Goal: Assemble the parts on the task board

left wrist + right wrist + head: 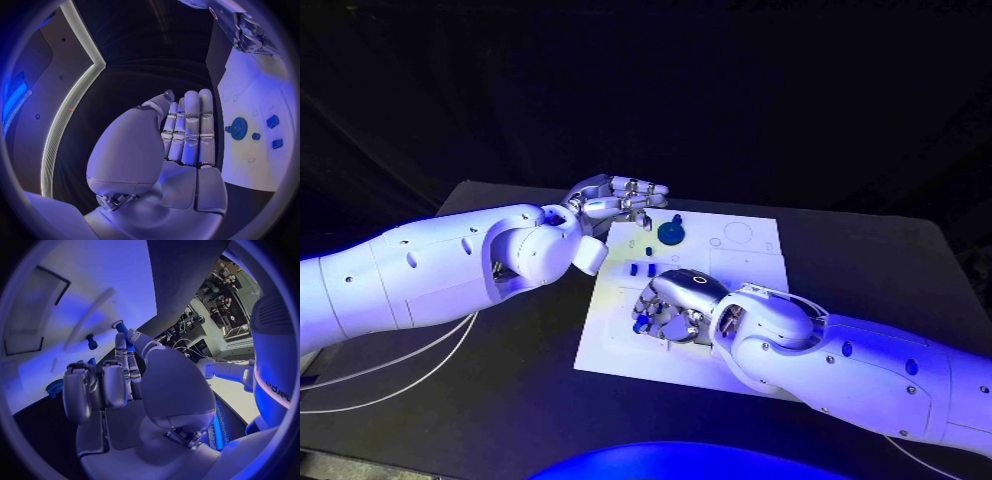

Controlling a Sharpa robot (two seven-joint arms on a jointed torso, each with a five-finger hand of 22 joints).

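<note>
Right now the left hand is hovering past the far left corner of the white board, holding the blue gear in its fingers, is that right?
Not quite. The left hand is by the task board's far left corner, but it holds nothing. The left wrist view shows its fingers straight and together, with the blue gear lying on the board beside them, apart from the hand.

Two glossy white arms with rounded shells dotted by small dark screw holes end in a silver segmented left hand [620, 200] and right hand [669, 312] (white cables trail beside the left arm).
</note>
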